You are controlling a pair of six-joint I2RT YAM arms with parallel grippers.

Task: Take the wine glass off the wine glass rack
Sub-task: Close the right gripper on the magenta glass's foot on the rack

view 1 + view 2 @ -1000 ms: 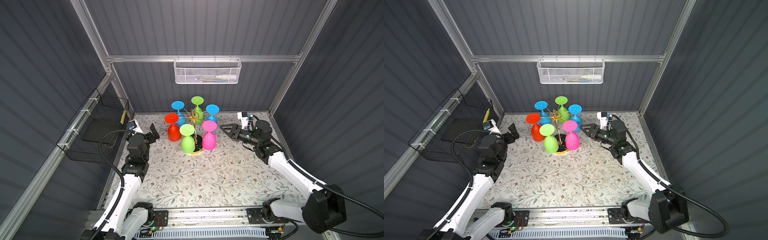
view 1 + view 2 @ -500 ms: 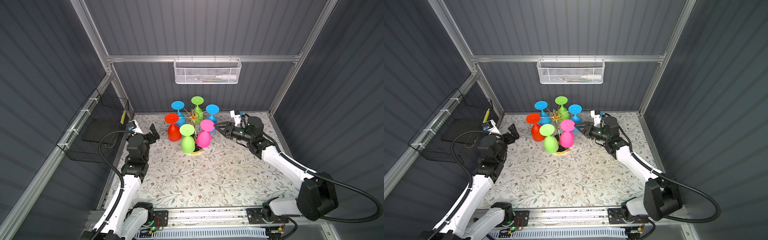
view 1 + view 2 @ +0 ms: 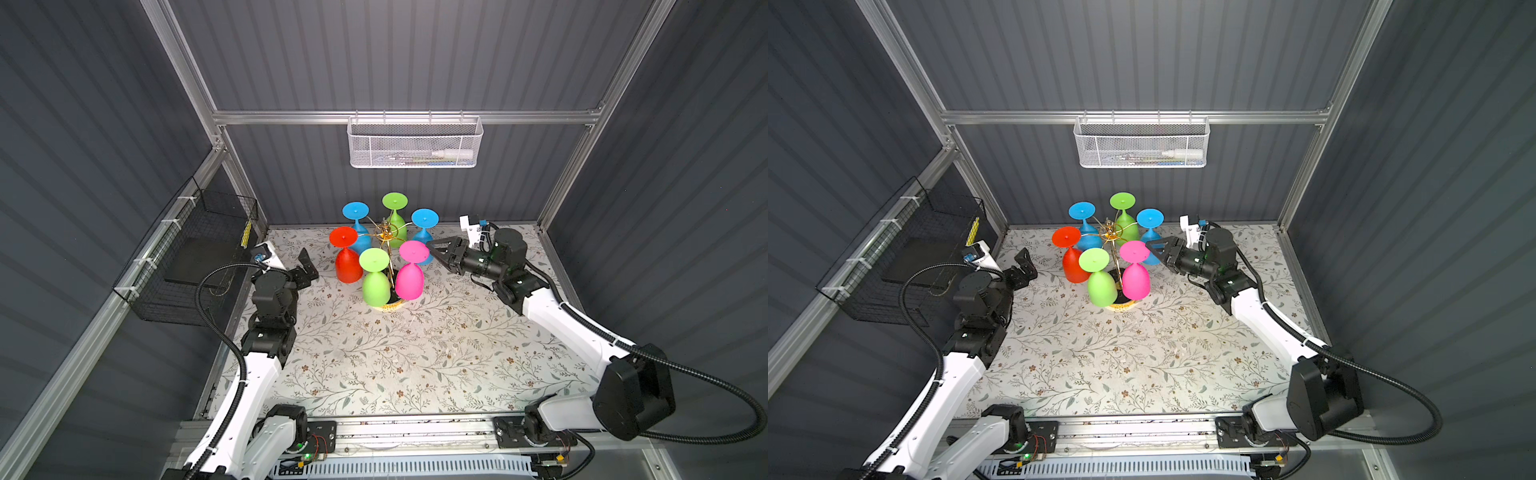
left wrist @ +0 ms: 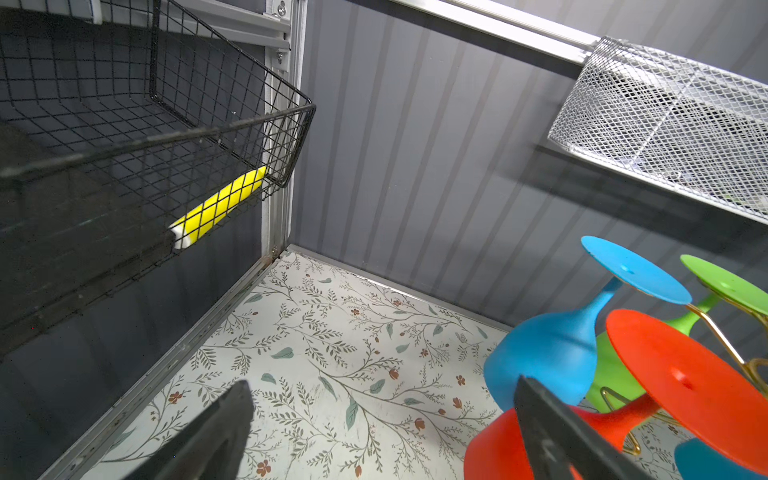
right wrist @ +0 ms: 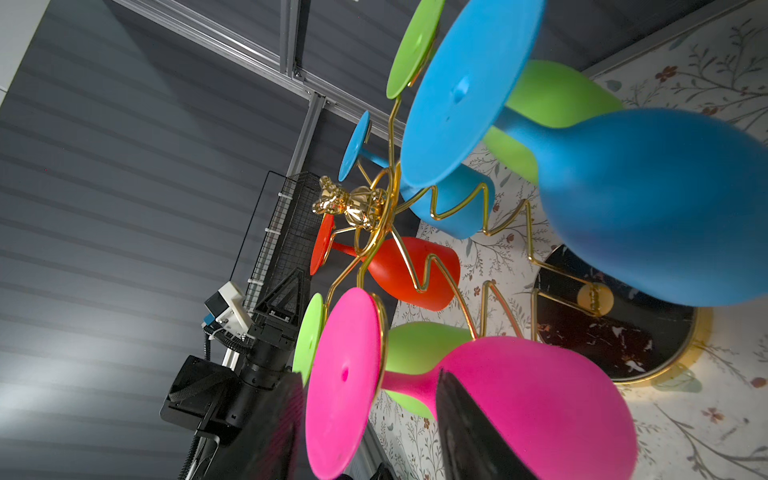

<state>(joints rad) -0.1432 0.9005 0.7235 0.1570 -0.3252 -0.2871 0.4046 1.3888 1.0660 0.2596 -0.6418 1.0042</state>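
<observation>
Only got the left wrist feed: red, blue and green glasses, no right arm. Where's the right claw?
Observer: The right claw is at a matte hot-pink wine glass, jaws open on either side of its round foot.
Operator: Glass off yet?
Observer: No. It hangs bowl-down from a loop of the thin gold wire rack.
Operator: What's the rack standing on?
Observer: Its own round black marbled base with a gold rim.
</observation>
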